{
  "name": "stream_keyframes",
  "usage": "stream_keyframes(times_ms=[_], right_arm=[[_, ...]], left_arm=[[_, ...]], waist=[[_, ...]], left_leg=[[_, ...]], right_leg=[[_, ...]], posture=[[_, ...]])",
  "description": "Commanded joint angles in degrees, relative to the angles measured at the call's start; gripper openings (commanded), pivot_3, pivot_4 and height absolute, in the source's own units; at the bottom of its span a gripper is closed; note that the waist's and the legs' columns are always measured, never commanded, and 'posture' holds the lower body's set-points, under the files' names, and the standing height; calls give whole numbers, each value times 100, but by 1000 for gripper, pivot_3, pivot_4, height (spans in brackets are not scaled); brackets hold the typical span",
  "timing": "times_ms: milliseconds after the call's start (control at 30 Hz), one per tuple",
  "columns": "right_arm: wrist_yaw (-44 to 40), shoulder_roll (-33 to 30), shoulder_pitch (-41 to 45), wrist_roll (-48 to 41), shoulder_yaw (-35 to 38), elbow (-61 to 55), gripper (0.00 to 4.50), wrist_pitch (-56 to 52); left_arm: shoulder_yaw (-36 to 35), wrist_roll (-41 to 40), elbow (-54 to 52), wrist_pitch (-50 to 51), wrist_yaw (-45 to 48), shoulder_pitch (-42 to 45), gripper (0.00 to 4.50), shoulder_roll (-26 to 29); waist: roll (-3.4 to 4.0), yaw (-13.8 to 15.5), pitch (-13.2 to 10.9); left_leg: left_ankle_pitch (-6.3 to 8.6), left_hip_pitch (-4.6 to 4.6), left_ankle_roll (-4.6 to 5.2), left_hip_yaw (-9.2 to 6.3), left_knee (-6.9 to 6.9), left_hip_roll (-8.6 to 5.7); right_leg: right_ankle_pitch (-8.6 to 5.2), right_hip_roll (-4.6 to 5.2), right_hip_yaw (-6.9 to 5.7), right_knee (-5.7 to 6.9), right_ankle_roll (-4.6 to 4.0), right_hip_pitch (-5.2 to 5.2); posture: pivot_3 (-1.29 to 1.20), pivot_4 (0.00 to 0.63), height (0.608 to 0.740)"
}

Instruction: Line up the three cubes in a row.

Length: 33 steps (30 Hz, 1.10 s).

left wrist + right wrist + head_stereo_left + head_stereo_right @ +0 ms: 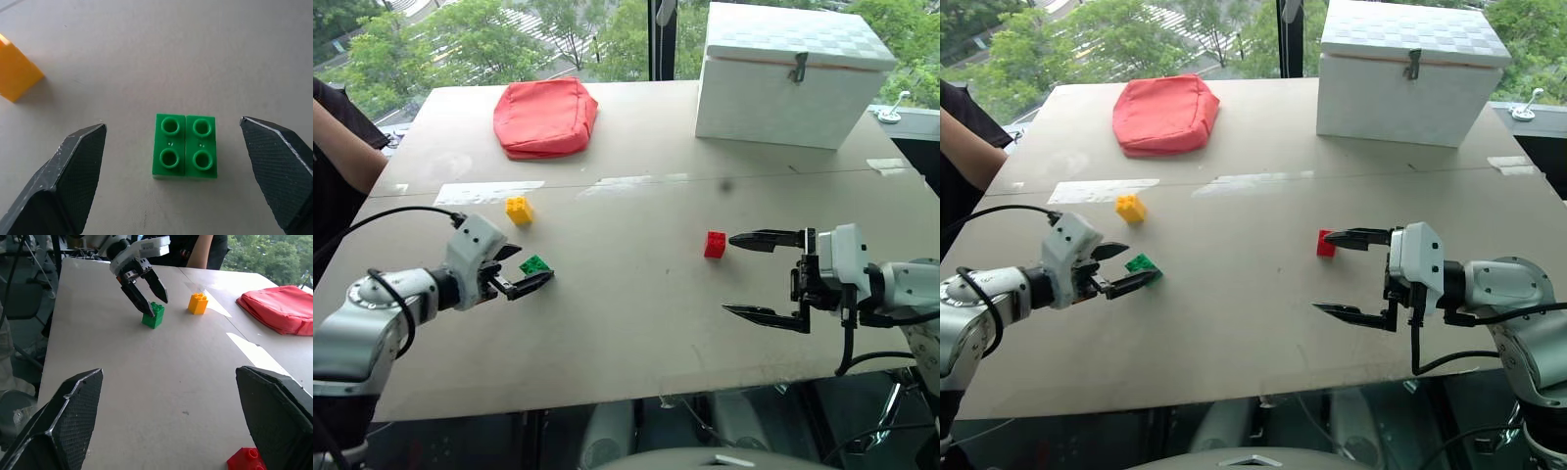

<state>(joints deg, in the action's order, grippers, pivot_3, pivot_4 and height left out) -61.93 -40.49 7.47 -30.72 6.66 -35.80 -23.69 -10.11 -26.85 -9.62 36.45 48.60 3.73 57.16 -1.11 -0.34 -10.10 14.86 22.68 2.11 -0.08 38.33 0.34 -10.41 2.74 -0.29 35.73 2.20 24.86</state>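
**Desk:** So where did the three bricks stand on the tabletop [636, 323] when the shutter fell?

**Photographer:** Scattered. The yellow brick [518, 209] sat toward the left, on the far side of the green brick [535, 264], the two near each other but apart. The red brick [715, 244] lay well off to the right, alone. No row yet; by my reading the lining-up had hardly begun.

**Desk:** And the grippers?

**Photographer:** Both were wide and empty. The left gripper [517, 268] hovered at the green brick, angled down toward the right. Its wrist camera showed the brick studs-up on the bare surface, squarely between the two fingertips [78, 161], gaps on either side, touching neither. The right gripper [759, 277] pointed left, its upper finger tip just beside the red brick, seemingly short of contact, though I could not swear to that.

**Desk:** What did the next move hinge on?

**Photographer:** The green brick was already centred in the left gripper's span, and looked nearly square from above, so no axis favoured. A straight close looked enough. The left arm was plainly the nearer one for green and yellow, the right for red.

**Desk:** Anything else in frame?

**Photographer:** A red cushion [545, 117] and a white box [790, 73] at the far edge, and a person's arm [342, 147] at the left.
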Motion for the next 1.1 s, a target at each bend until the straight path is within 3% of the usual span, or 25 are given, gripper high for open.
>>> stream_keyframes(times_ms=[33,167,200,267,367,500,667,833,1100], right_arm=[[240,-75,-91,-62,133,-385,4500,93],[471,-169,-368,-79,289,-586,4500,67],[529,-188,-440,-73,322,-632,4500,72],[680,-182,-558,-37,385,-708,4500,108],[1057,-3,-829,242,531,-857,4500,408],[1278,37,-1227,179,804,-808,4500,329],[1221,-81,-1738,79,1250,-656,4500,317],[924,-267,-2173,-99,1616,-557,4500,392],[834,-269,-2387,-207,1748,-517,4500,515]], left_arm=[[329,319,369,-376,455,265,3262,120],[540,502,791,-806,835,650,1449,24],[574,501,806,-964,1018,731,1314,26],[592,337,760,-1183,1461,992,1331,-4],[1004,196,1008,-1144,2284,2120,1331,-155],[2039,685,1975,-1555,3269,3601,1331,-924],[2761,1548,3726,-2566,3590,4683,1331,-1864],[2989,2086,4937,-3332,3674,5264,1331,-2459],[3050,2501,5423,-3518,3580,5398,1331,-2935]], waist=[[0,-3,0],[-4,18,0],[-3,26,-1],[-6,61,-1],[-14,152,-3],[-12,275,6],[-23,148,4],[-29,79,1],[-30,108,1]], left_leg=[[0,2,0,0,0,0],[0,7,0,-1,0,1],[0,7,0,-2,0,1],[0,9,0,0,2,1],[0,11,0,-2,6,-1],[-1,18,1,7,19,-12],[2,12,8,39,25,-29],[4,12,12,42,25,-21],[4,14,13,36,29,-14]], right_leg=[[0,0,0,0,0,3],[0,1,0,1,0,7],[0,1,-1,0,0,7],[0,3,-1,0,1,7],[0,4,-5,1,1,5],[0,3,-21,-1,1,-12],[2,-3,13,-4,2,-15],[14,-15,17,-1,22,-9],[13,-19,16,1,26,-9]], posture=[[0,150,740],[0,150,740],[0,150,740],[0,150,740],[0,150,740],[0,150,740],[0,150,740],[0,150,740],[0,150,740]])
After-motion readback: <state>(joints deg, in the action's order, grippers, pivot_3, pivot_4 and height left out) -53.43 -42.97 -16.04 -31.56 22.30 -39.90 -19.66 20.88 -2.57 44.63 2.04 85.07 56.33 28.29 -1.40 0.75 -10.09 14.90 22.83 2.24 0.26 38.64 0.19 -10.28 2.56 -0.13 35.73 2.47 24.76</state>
